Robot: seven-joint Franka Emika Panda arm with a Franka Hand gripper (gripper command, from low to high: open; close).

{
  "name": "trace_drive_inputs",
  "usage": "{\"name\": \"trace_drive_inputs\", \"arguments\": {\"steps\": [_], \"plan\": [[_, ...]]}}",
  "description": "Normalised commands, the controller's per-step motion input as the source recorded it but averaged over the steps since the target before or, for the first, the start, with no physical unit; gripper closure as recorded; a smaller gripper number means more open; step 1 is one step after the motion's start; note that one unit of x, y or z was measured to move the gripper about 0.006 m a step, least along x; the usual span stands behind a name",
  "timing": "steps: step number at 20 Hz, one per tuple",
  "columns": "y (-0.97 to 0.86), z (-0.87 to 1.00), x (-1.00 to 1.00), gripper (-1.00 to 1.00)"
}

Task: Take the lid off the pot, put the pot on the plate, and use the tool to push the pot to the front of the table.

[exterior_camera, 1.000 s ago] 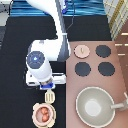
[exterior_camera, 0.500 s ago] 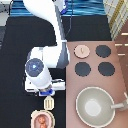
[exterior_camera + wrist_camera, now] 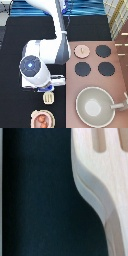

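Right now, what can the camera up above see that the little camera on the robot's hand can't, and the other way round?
Only the exterior view shows the whole scene: the claw low over the tool, the pot sitting on the plate near that view's bottom, the lid lying on the stove counter, the burners and the large grey pan. Only the wrist view shows the tool's slotted head from close by, its slots and curved edge. Both share the tool and the black table.
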Motion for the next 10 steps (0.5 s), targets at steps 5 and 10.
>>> {"name": "trace_drive_inputs", "arguments": {"steps": [5,10], "plan": [[-0.28,-0.06,-0.91,1.0],[-0.17,-0.16,-0.98,1.0]]}}
